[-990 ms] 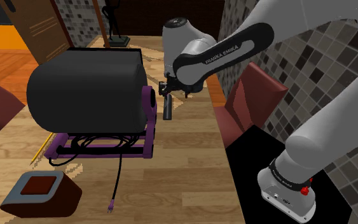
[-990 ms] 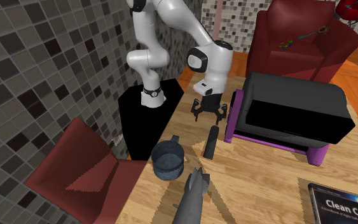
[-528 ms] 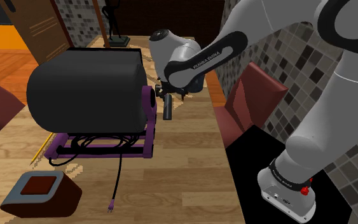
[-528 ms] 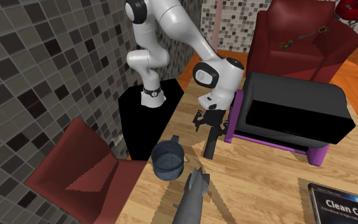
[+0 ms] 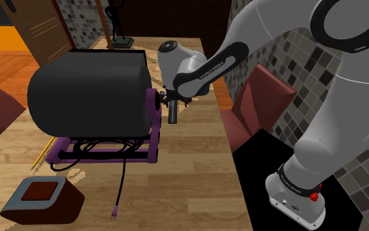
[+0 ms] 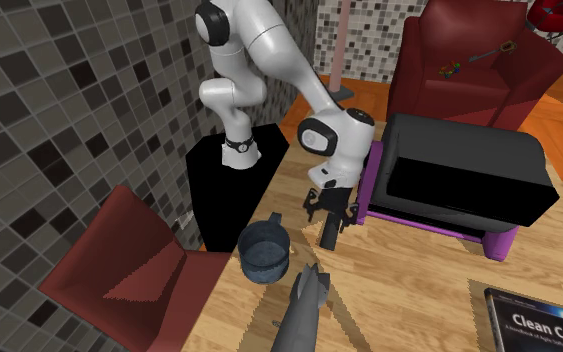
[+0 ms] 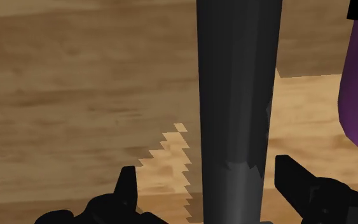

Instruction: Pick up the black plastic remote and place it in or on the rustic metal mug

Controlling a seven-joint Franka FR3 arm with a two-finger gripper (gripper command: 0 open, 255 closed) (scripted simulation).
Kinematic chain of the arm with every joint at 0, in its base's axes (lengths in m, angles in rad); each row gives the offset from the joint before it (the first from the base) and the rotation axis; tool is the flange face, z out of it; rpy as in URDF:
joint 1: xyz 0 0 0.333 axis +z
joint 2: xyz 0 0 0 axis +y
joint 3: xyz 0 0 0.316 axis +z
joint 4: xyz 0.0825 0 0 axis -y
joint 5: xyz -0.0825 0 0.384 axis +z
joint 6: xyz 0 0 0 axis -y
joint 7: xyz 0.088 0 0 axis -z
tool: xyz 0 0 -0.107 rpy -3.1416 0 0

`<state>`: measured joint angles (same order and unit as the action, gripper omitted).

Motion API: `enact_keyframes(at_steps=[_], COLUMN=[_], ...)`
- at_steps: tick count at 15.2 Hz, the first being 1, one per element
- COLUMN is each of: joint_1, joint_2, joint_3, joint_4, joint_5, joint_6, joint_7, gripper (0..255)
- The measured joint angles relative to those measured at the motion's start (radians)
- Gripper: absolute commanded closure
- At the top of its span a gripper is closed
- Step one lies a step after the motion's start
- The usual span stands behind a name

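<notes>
Remote (image 7: 234, 95) now between lowered, spread jaws.

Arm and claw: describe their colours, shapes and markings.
The white, rounded tubular arm has dark joint sections. A black forearm band carries white FRANKA EMIKA lettering. The arm's base ends in a black ring with a small red button. The all-black two-finger claw has blunt, angular fingertips.
</notes>
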<state>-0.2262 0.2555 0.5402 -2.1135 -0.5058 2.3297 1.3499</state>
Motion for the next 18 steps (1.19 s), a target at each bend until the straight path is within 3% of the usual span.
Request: enact_keyframes(at_steps=[4, 5, 10, 14, 18], joint_1=[-0.003, -0.002, 0.004, 0.006, -0.005], joint_2=[0.005, 0.006, 0.008, 0.011, -0.01], joint_3=[-0.001, -0.001, 0.0, -0.009, 0.009], joint_4=[-0.003, 0.0, 0.015, -0.005, 0.0], joint_5=[-0.004, -0.007, -0.011, -0.025, 0.017], joint_6=[0.018, 0.014, -0.02, 0.028, 0.018], joint_7=[0.002, 0.004, 0.014, 0.038, -0.01], gripper=[0, 255, 255, 255, 255])
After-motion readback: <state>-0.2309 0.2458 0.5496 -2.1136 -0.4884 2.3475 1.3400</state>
